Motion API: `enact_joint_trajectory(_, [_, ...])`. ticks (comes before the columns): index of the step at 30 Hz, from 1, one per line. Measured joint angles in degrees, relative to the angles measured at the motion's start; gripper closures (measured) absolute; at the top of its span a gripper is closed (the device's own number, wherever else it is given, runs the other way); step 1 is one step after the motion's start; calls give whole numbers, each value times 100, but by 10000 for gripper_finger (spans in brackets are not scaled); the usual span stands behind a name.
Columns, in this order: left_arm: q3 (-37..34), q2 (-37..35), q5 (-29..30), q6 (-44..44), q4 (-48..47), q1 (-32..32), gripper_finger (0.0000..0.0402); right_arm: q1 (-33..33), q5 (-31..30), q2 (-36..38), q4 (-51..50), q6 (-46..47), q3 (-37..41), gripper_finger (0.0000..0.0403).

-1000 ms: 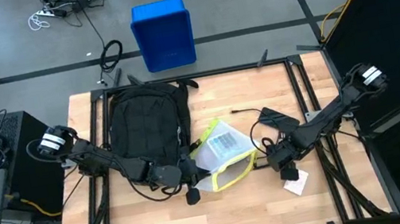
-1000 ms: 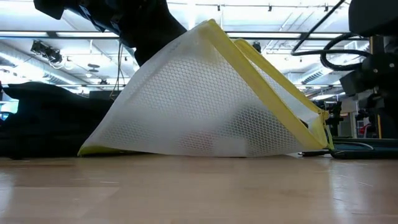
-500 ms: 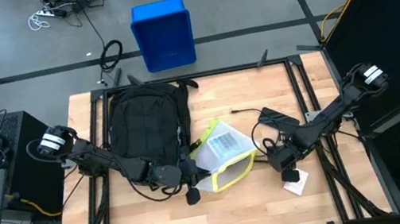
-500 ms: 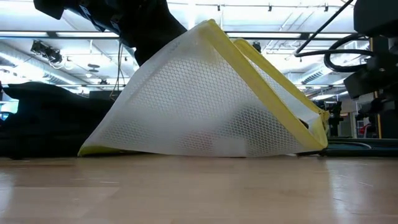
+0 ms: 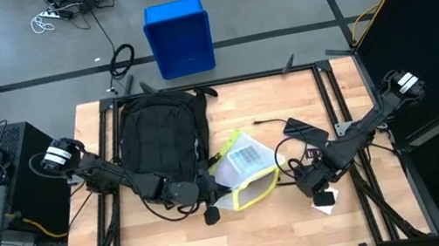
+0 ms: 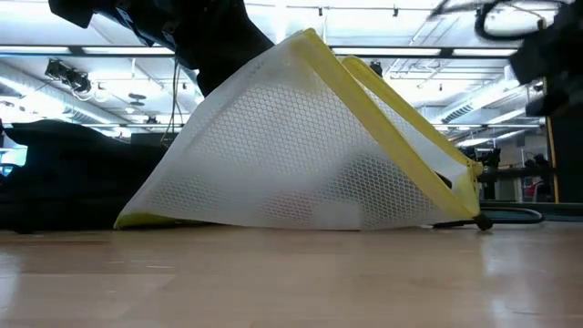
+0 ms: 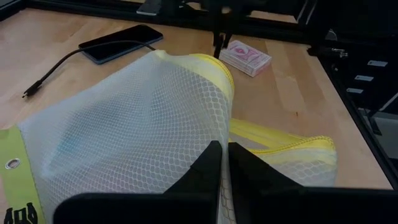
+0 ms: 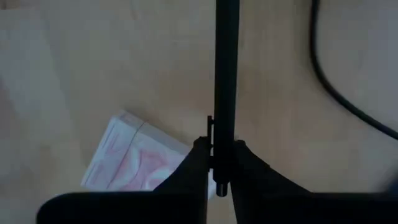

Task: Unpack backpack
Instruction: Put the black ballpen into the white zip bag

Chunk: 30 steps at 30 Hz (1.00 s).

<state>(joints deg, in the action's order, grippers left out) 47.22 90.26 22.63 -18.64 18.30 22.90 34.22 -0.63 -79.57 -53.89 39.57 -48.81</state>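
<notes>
The black backpack [image 5: 159, 132] lies flat on the table's far left part. Beside it stands a white mesh pouch with yellow trim [image 5: 245, 170] [image 6: 301, 146], raised like a tent. My left gripper [image 5: 212, 186] [image 7: 225, 149] is at the pouch's left side, shut on it. My right gripper [image 5: 316, 185] [image 8: 222, 149] hovers right of the pouch, above a small pink box [image 5: 326, 200] [image 8: 134, 158], shut on a thin straight black rod [image 8: 227, 74] [image 7: 217, 43]. My left gripper pinches the pouch's mesh wall [image 7: 208, 121] between its two fingers, close to the yellow edge, coming level from the table's left. The pouch is drawn up into a peak [image 6: 305, 38], and its lower edge [image 6: 273, 223] rests on the table. My right gripper pinches the black rod between its two fingers, near one end [image 8: 222, 140]. The fingers point down and lie across the rod, which sticks out level toward the pouch.
A black phone [image 5: 304, 127] with a cable [image 5: 265, 122] lies far right of the pouch. A blue bin [image 5: 179, 36] stands on the floor beyond the far edge. Bare wood lies along the near edge [image 5: 247, 242].
My right gripper has risen, shown in the low view, and shifted slightly toward the table's near edge, closing its fingers. The left gripper and the pouch have kept still.
</notes>
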Motion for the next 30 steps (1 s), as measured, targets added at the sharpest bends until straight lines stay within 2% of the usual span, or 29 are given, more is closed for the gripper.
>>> enact_joint_trajectory(4, [0, 0, 2, -2, -2, 0, 402, 321, -245, 2, -381, 180, -461, 392])
enact_joint_trajectory(9, [0, 0, 17, -2, 17, 0, 402, 398, -736, 2, 117, -155, -734, 392])
enact_joint_trajectory(15, [1, 0, 70, -43, 38, 0, 402, -249, -920, 0, 851, -966, -733, 392])
enact_joint_trajectory(21, [0, 0, 72, -41, 35, -1, 402, -961, -850, -120, 1287, -1952, -735, 393])
enact_joint_trajectory(26, [0, -2, 90, -41, 38, -13, 402, -1312, -590, -749, 1234, -2292, -858, 397])
enact_joint_trajectory(30, [0, -2, 92, -39, 54, -13, 402, -1333, -599, -1314, 1240, -2524, -1315, 402])
